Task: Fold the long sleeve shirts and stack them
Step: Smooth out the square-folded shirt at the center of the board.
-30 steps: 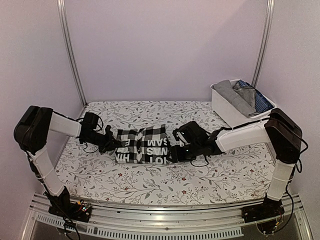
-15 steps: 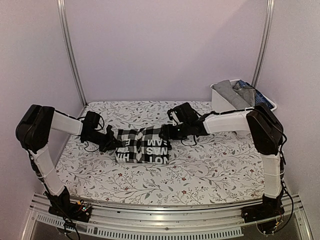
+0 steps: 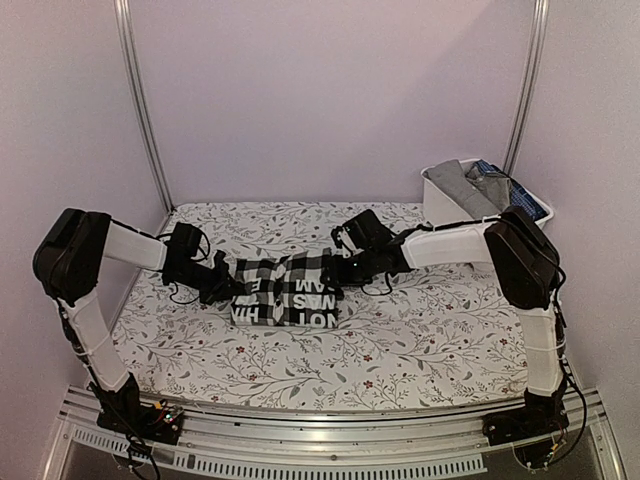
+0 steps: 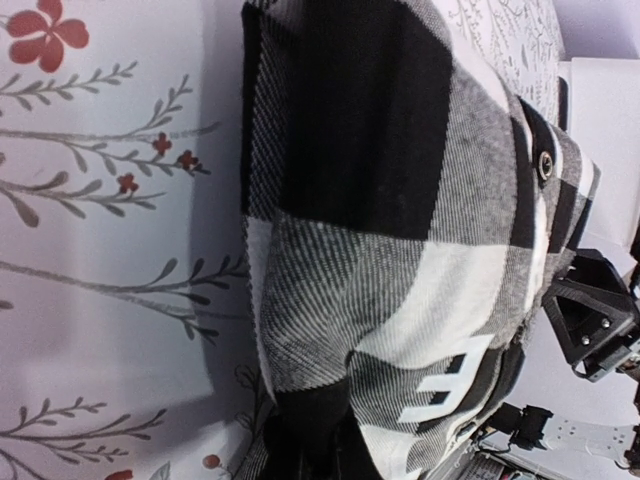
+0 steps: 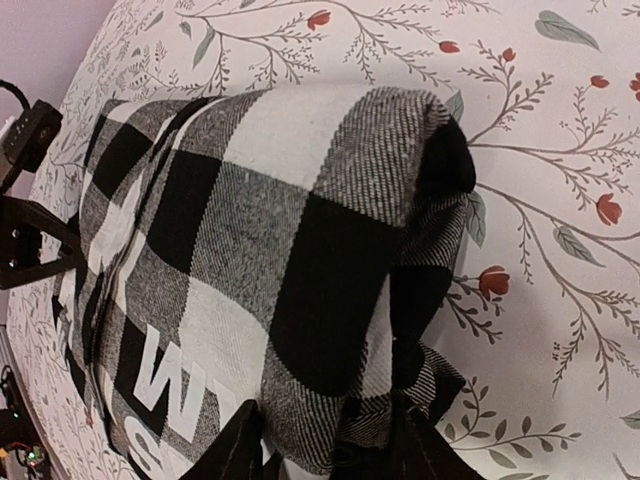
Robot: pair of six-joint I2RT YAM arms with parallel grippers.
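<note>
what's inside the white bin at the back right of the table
A crumpled grey garment and, beside it, a dark blue patterned cloth fill the white bin. Anything beneath them is covered, so I cannot tell what else it holds.

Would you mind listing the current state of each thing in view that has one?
checked shirt: folded into a compact bundle, lying on the table.
left gripper: at the shirt's edge; shut on the cloth.
right gripper: fingers astride the shirt's opposite edge; grip unclear.
white bin: open-topped, holding loose garments, grey and blue.
</note>
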